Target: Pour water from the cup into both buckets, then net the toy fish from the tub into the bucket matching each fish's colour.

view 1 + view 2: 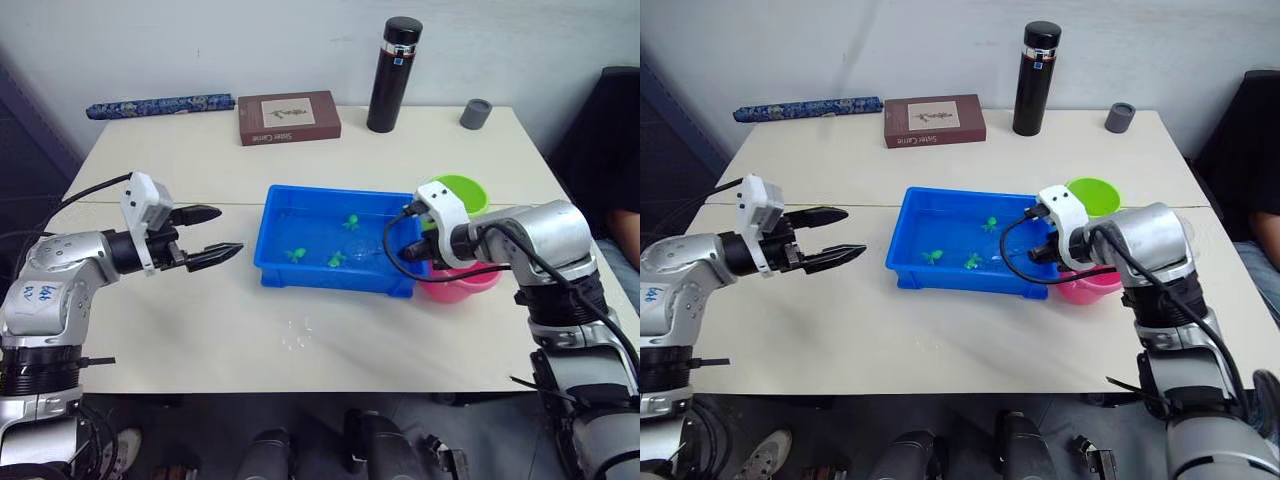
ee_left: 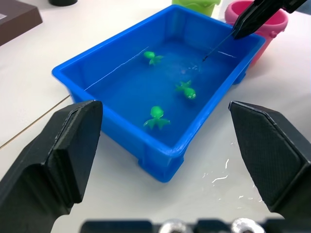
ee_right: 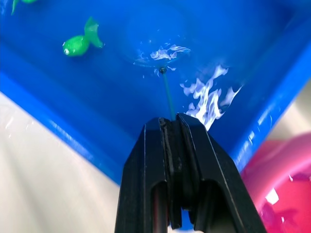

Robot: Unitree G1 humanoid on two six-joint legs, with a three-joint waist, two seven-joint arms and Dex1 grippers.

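The blue tub [image 1: 300, 275] of water sits mid-table with three green toy fish [image 1: 351, 222] [image 2: 156, 116] [image 3: 77, 43] floating in it. My right gripper [image 1: 412, 250] is over the tub's right end, shut on the net [image 3: 167, 94] by its thin handle, whose tip dips into the water. Beside that wrist stand the buckets: the lime green one [image 1: 462, 190] behind it and the pink one [image 1: 455, 290] partly under it. My left gripper [image 1: 228, 230] hangs open just left of the tub, holding nothing. The cup is at the table's far edge.
Along the table's far edge are a tall black flask [image 1: 395, 75], a small grey cup [image 1: 476, 113], a brown book [image 1: 289, 117] and a rolled blue patterned item [image 1: 160, 105]. Water drops [image 1: 295, 333] lie in front of the tub. A person [image 1: 620, 150] sits at the right.
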